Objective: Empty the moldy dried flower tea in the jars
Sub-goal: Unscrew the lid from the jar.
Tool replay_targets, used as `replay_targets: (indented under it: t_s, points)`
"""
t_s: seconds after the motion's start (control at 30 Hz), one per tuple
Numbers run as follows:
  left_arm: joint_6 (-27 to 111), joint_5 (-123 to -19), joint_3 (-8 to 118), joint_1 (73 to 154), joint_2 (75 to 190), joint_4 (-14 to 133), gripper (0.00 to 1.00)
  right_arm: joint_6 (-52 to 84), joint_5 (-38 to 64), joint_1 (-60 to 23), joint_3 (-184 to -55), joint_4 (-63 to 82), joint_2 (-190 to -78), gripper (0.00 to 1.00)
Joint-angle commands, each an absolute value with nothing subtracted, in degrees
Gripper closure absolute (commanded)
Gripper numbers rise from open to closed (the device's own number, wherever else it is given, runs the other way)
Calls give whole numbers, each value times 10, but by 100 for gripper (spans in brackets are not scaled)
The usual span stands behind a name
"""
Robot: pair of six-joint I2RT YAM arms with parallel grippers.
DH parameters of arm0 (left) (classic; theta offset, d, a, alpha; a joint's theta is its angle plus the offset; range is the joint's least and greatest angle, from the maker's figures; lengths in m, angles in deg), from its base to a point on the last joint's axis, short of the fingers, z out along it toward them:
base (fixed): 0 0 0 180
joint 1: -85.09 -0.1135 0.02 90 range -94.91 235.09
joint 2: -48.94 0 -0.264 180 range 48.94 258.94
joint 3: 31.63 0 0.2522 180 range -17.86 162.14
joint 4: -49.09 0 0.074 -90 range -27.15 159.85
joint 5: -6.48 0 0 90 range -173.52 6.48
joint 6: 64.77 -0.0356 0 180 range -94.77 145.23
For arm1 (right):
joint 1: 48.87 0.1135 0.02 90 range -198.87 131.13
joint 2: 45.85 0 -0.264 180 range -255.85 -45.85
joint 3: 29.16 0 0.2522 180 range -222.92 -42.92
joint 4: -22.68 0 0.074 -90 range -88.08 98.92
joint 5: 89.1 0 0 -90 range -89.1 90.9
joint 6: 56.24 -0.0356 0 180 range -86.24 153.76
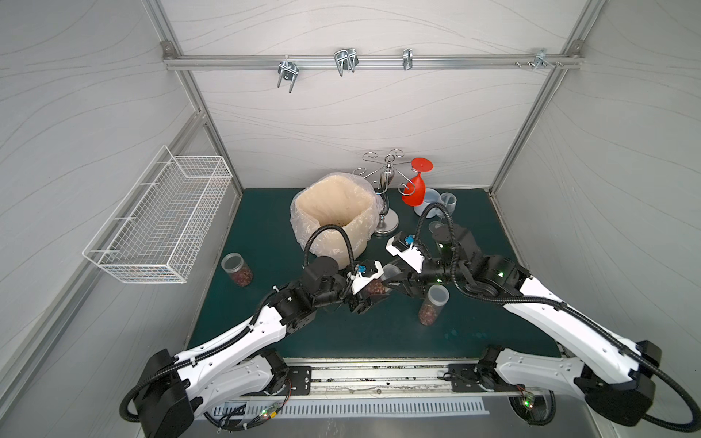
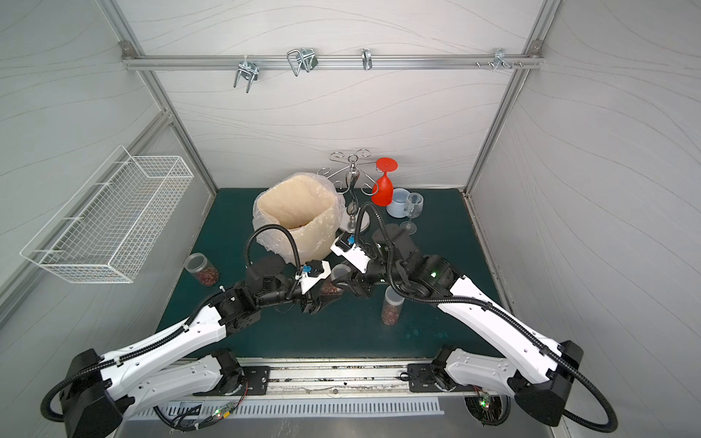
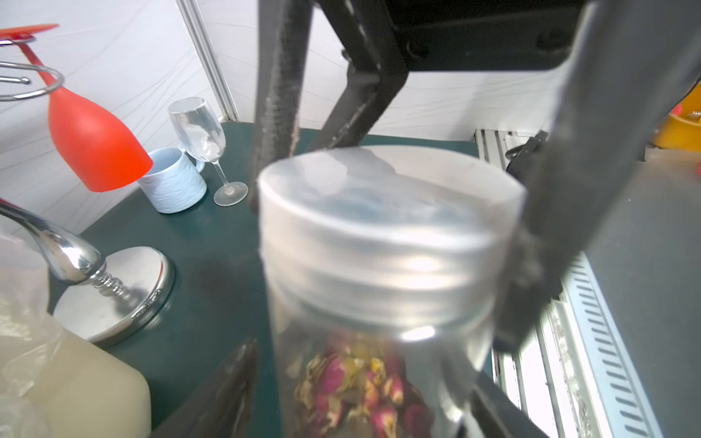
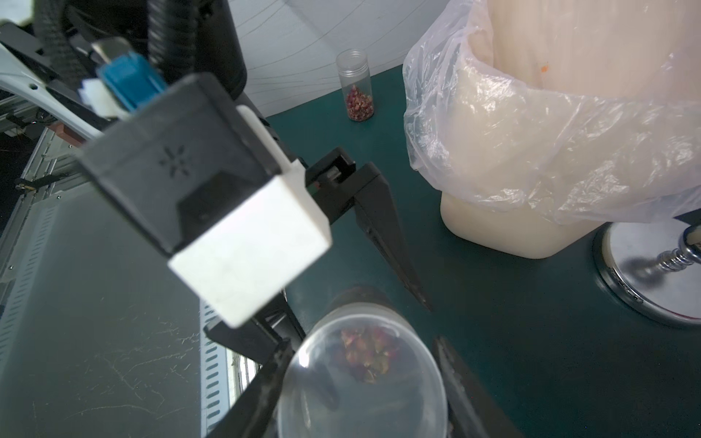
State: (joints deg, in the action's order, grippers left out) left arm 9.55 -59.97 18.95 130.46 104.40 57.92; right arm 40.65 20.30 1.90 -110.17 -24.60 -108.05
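We found a short, wide clear plastic jar [image 3: 379,333] between the two arms at the middle of the dark green table mat [image 1: 341,333], just near of the cream plastic bin [image 1: 358,239] lined with a clear bag. The jar was tilted, with its translucent round lid [image 3: 387,212] towards the right. The reddish-pink dried flower tea [image 3: 360,390] was heaped at its other end. The right gripper [image 1: 390,276] pinched that lid, and both wrist views showed a black finger pressed against each side of the rim. The left gripper [image 1: 374,292] reached around the jar's body with a finger on each side. We could not tell whether those fingers squeezed the plastic or stood just off it. A short narrow clear plastic jar [image 1: 237,269] with tea in its bottom stood alone at the left of the mat, well apart from both arms. A tall narrow clear plastic jar [image 1: 432,305] stood just near of the right gripper, capped, with tea in its lower part. At the far right an upturned red glass [image 1: 415,189] hung on a chrome rack [image 1: 387,178], beside a pale blue mug [image 2: 398,203] and a clear stemmed glass [image 2: 414,206].
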Motion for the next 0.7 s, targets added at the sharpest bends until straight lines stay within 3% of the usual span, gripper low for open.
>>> replay_targets:
  t_s: [0.0,0.37,0.67]
  points:
    - [100,-617,180,1301,1029,528,24,390,226,9,-1120,-248,-1062,80]
    - [100,-616,162,1301,1028,498,24,354,252,-3,-1127,-235,-1063,81]
    - [94,-622,160,1301,1024,493,47,347,255,-3,-1126,-235,-1070,79]
